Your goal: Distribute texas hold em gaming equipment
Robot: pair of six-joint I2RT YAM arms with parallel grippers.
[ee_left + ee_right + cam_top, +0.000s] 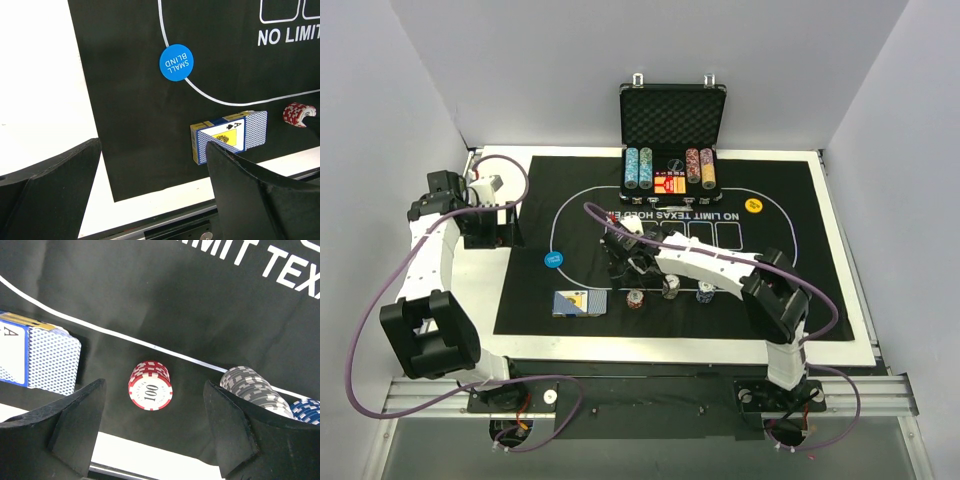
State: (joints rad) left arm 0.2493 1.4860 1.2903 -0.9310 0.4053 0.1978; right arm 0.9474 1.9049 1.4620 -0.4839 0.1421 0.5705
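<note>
A blue-backed card deck box [579, 303] lies on the mat's near left; it also shows in the left wrist view [229, 135] and the right wrist view [37, 360]. To its right stand a red chip stack [635, 299], a grey stack [670, 288] and a blue stack [705, 293]. My right gripper [620, 262] hangs open and empty above the red "100" stack [150, 385], with the grey stack [252, 388] beside its right finger. My left gripper [490, 228] is open and empty at the mat's left edge [152, 145]. A blue "SMALL BLIND" disc [176, 62] and a yellow disc [752, 205] lie on the mat.
The open black case [672, 110] stands at the mat's far edge, with rows of chips [638, 168] and a second deck inside. The black mat [790, 280] covers most of the white table [490, 290]. A red stack [298, 113] shows at the right in the left wrist view.
</note>
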